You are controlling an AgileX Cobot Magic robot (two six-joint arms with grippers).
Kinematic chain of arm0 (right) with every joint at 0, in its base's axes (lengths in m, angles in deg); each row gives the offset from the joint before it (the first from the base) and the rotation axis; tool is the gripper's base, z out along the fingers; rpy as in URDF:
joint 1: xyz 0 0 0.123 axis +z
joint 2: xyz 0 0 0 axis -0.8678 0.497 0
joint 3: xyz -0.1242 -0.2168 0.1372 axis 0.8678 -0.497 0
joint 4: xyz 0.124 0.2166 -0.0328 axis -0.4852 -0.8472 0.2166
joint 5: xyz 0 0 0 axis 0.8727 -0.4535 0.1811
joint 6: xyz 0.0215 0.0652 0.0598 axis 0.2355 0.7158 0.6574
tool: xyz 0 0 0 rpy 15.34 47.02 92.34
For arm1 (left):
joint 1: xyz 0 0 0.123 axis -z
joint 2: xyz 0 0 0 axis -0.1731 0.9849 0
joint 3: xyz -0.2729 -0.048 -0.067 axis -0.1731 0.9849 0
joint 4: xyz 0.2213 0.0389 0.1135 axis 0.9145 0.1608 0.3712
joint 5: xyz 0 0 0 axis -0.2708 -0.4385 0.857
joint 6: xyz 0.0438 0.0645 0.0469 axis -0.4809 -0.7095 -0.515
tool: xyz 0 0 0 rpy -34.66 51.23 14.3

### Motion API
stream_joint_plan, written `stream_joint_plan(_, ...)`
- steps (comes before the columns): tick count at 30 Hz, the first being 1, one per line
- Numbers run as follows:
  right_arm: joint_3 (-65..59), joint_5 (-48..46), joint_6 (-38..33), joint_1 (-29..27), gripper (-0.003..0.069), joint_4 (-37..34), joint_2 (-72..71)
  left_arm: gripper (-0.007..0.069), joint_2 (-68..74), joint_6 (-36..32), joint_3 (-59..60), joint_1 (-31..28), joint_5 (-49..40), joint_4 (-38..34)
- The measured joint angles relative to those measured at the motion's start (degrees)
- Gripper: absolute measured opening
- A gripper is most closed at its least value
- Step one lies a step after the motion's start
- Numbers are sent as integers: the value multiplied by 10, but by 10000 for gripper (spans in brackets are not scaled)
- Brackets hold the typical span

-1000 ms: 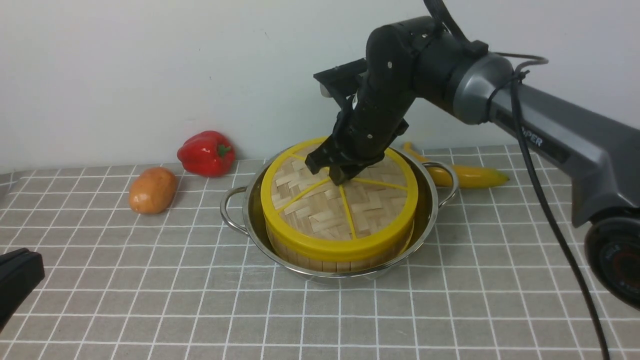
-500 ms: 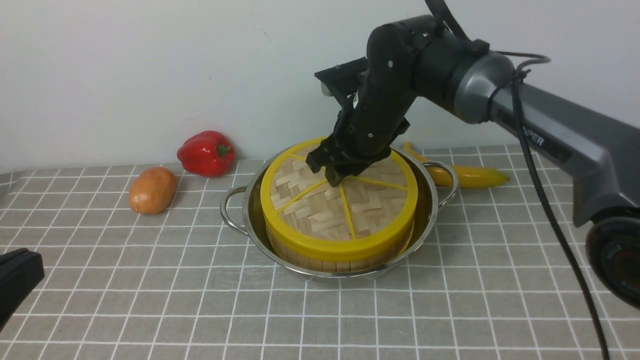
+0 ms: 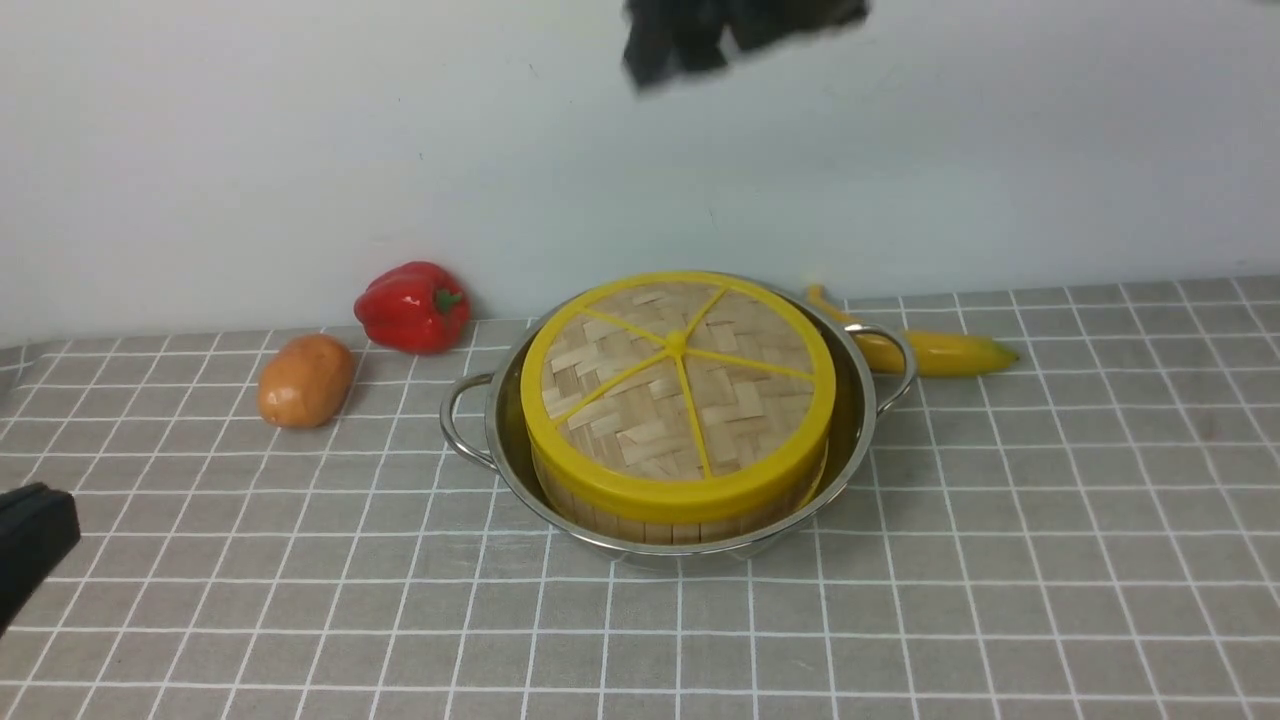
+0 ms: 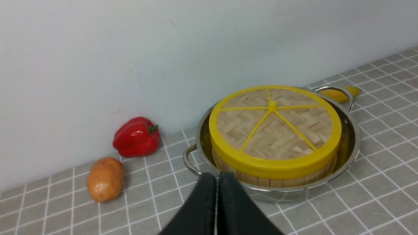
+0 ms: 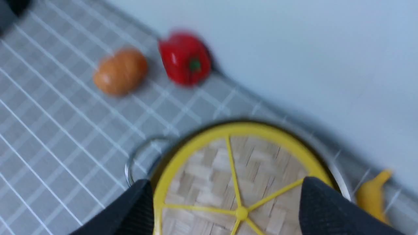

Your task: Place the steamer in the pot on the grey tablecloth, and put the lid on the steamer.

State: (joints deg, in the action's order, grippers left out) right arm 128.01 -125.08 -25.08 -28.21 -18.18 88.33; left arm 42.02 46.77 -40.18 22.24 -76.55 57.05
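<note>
Lid (image 3: 678, 385) caps steamer (image 3: 680, 520) in pot (image 3: 860, 400) — task looks complete; right gripper (image 5: 225, 209) wide, empty; left gripper (image 4: 217, 209) closed.

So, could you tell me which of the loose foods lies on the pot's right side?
The banana, behind the pot's right handle; the potato and red pepper sit left.

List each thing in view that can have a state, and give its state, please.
lid: closed on the steamer, lying flat.
steamer: covered, sitting inside the pot.
pot: upright on the grey tablecloth, holding the steamer.
right gripper: open, empty, above the lid.
left gripper: shut, empty.
red pepper, potato, banana: whole, lying on the cloth.
</note>
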Motion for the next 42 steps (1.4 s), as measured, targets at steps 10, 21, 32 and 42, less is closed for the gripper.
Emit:
stream_joint_plan(10,-158,10,0,-1,368,110,-359,11,0,14,0,0,62,118)
stream_joint_plan(21,-745,197,50,-1,76,141,-682,21,0,108,4,0,65,118)
stream_joint_plan(32,-1006,495,72,-1,-5,175,-784,22,1,110,55,0,63,118)
stream_joint_plan(42,-1006,511,76,-1,2,169,-785,22,1,109,58,0,61,118)
